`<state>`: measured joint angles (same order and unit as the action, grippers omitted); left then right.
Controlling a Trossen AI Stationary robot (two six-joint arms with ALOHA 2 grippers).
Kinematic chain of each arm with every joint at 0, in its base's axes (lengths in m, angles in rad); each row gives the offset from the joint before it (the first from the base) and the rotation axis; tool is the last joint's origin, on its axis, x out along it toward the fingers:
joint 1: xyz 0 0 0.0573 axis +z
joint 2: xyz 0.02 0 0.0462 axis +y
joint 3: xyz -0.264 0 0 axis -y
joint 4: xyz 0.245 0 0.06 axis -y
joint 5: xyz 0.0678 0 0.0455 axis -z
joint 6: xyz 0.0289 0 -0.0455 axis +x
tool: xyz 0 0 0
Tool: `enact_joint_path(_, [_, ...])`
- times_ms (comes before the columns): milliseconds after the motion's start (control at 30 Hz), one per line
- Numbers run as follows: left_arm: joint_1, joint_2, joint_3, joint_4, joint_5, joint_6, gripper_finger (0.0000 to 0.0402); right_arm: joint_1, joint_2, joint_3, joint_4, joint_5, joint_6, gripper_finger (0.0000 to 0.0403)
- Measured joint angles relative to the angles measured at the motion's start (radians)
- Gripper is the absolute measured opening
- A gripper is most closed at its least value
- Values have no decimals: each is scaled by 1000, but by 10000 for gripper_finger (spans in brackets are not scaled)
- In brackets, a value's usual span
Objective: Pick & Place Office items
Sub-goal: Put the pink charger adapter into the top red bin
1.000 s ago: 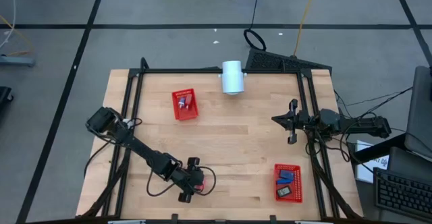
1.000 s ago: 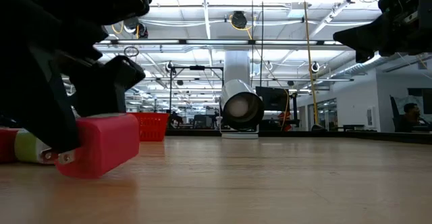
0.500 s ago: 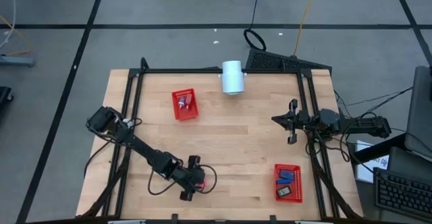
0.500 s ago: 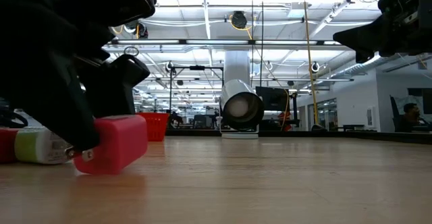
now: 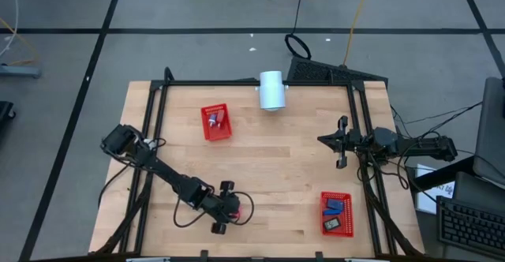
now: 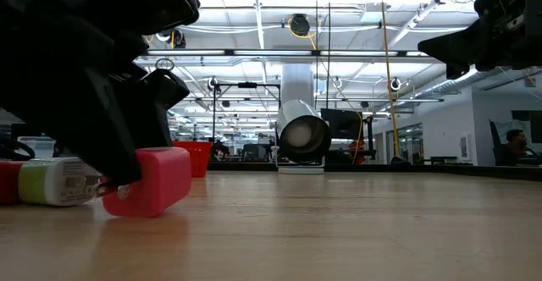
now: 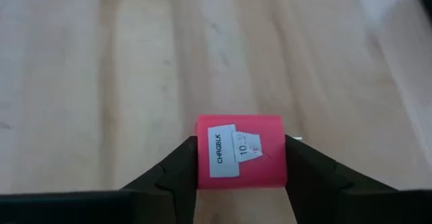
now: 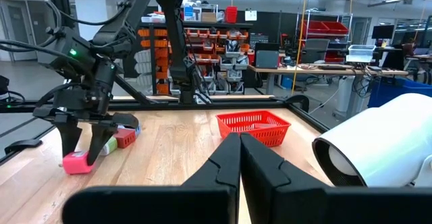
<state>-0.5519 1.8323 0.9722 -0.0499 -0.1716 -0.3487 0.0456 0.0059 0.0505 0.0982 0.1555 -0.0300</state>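
The left gripper (image 7: 239, 158) sits low at the table's (image 5: 268, 159) near edge, well away from the white cylinder (image 5: 271, 90), its 2 fingers (image 7: 177, 166) pressed against both sides of a red charger block (image 7: 239, 151) that rests on the wood. The right gripper (image 5: 342, 144) hangs off to the cylinder's right, fingers together and holding nothing. 2 red mesh baskets (image 5: 215, 122) hold other small items.
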Motion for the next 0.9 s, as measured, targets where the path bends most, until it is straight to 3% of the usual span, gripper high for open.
enact_joint_path(233, [40, -82, 0, -49, -13, -23, 189, 0, 0, 0, 0, 0, 0, 0])
enact_joint_path(500, [94, -276, 0, -123, -16, -57, 173, 0, 0, 0, -1, 0, 0, 0])
enact_joint_path(700, [127, -430, 0, -162, -41, -110, 198, 0, 0, 0, -1, 0, 0, 0])
enact_joint_path(900, [150, -514, 0, -226, -87, -78, 172, 0, 0, 0, -1, 0, 0, 0])
